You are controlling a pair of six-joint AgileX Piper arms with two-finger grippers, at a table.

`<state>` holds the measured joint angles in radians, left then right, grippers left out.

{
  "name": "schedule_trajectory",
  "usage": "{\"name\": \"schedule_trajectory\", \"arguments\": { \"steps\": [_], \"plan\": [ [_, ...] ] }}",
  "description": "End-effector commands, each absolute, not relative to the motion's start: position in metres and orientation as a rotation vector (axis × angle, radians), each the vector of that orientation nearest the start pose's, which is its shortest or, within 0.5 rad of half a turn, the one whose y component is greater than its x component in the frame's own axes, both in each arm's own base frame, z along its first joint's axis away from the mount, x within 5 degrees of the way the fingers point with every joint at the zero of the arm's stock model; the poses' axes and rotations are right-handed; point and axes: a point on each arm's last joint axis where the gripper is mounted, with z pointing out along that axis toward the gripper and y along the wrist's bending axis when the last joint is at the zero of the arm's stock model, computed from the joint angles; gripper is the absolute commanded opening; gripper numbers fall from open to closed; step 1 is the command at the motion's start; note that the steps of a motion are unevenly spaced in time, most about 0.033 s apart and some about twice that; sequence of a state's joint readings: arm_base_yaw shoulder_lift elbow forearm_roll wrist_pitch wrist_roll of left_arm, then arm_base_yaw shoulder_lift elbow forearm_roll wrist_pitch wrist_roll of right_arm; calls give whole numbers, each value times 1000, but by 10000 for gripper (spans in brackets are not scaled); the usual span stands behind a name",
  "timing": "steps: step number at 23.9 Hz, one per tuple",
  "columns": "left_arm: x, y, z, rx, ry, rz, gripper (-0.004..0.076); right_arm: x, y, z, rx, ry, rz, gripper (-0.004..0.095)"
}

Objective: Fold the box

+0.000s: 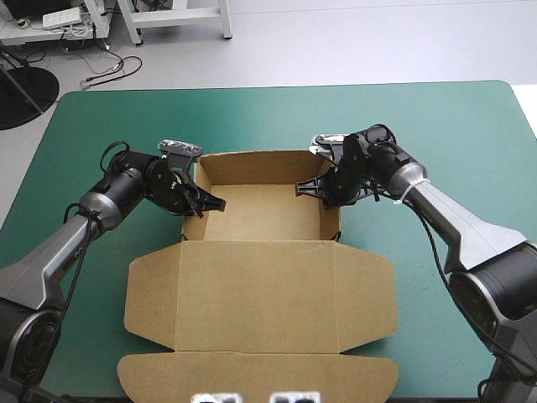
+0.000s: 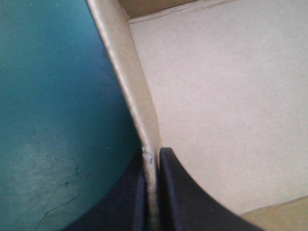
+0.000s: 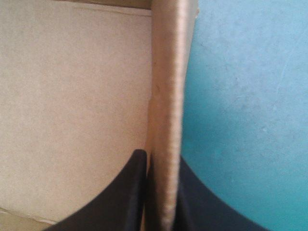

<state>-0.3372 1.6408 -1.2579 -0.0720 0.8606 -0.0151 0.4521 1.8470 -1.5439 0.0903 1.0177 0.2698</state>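
While both side walls are pinched at once, the box (image 1: 260, 217) lies at the centre of the frame on the bench (image 1: 101, 126). Its tray is in the upper middle and its lid (image 1: 260, 294) is flat toward the bottom edge, with a rounded flap (image 1: 256, 376) at the very bottom. The left fingers (image 1: 210, 204) come in from the frame's left and are all but shut on the left wall (image 2: 137, 91). In the left wrist view one finger is on the teal-green side and one inside the tray, with the board's rim rising between them. The right fingers (image 1: 310, 186) mirror this from the frame's right, clamped narrow on the right wall (image 3: 168, 96), one inside and one outside. The back wall (image 1: 256, 159) stands upright between the two, and the tray floor looks bare. The step in hand seems to be setting the side walls: squeezing each doubled panel so it stays upright and tucked. The tray part of the fold looks nearly formed, with the lid not yet raised. The next move probably calls for parting the fingers just enough to free the board, then drawing straight up off the rims. A sideways pull could splay a wall outward or drag the light tray across the cover.
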Motion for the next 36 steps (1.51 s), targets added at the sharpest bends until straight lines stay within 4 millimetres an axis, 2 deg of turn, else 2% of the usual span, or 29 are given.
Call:
{"name": "schedule_trajectory", "arguments": {
  "steps": [1,2,3,4,8,12,15,17,25,27,28,29,30,31,32,33,34,36],
  "plan": [
    [316,-125,260,482,2773,-204,125,352,175,298,-241,2701,301,297],
    [315,-125,259,487,2789,-199,207,353,175,298,-242,2698,299,365],
    [316,-125,258,488,2791,-198,259,353,175,298,-243,2698,297,390],
    [317,-126,258,485,2781,-199,344,353,175,298,-247,2696,287,415],
    [321,-127,259,474,2734,-205,484,353,171,297,-267,2702,231,430],
    [326,-127,268,454,2699,-209,494,353,169,299,-282,2695,191,430],
    [330,-128,286,462,2667,-198,494,355,169,311,-280,2679,195,430],
    [335,-128,310,473,2626,-182,494,356,170,333,-277,2638,211,430],
    [336,-118,378,479,2567,-38,488,346,162,406,-275,2540,207,430],
    [328,-112,410,466,2550,-9,411,333,158,425,-235,2500,265,430],
    [314,-110,441,447,2453,-48,289,326,155,429,-232,2496,271,430],
    [308,-108,453,439,2411,-57,228,322,153,429,-232,2498,267,430],
    [287,-100,485,436,2304,-69,53,319,148,420,-230,2534,237,429],
    [277,-96,497,444,2261,-68,-14,319,147,412,-227,2563,227,426],
    [249,-86,522,425,2174,-82,-10,319,147,395,-231,2611,213,420],
    [235,-80,532,415,2136,-89,-10,320,147,388,-232,2618,210,417],
    [206,-70,547,400,2070,-103,-10,324,151,374,-226,2617,249,416],
    [168,-56,559,399,2001,-100,-10,330,158,353,-208,2649,291,416]
  ]
}}
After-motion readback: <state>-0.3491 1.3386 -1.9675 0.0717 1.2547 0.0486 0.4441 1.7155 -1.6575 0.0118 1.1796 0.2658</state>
